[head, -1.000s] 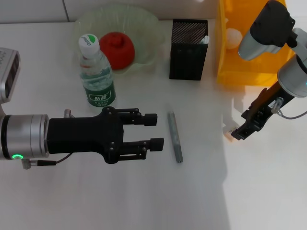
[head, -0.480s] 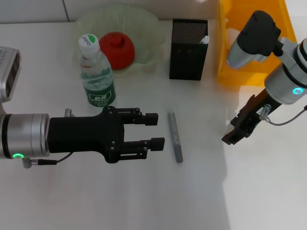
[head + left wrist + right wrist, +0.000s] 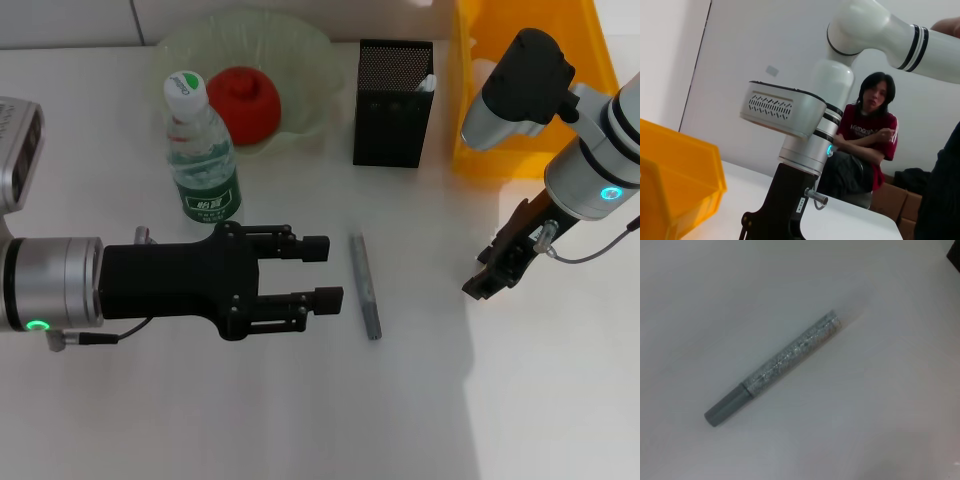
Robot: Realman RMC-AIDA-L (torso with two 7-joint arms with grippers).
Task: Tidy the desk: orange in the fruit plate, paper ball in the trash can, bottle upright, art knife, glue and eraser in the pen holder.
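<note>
The orange (image 3: 243, 98) lies in the pale green fruit plate (image 3: 305, 52) at the back. The bottle (image 3: 200, 150) stands upright in front of the plate. The black mesh pen holder (image 3: 392, 105) has a white tip poking out at its right corner. The yellow trash can (image 3: 520, 130) stands at the back right. A grey metal stick (image 3: 365, 285) lies mid-table and fills the right wrist view (image 3: 775, 367). My left gripper (image 3: 322, 271) is open and empty, just left of the stick. My right gripper (image 3: 485, 278) points down at the table, right of the stick. The eraser and glue body do not show.
My right arm (image 3: 805, 145) and the trash can's corner (image 3: 675, 185) show in the left wrist view, with a seated person (image 3: 867, 145) behind the table. A grey device (image 3: 18, 150) sits at the left edge. White table lies in front of both grippers.
My right arm has moved left and a little toward the stick. A small pale thing by its fingertips a second ago no longer shows. The left arm has not moved.
</note>
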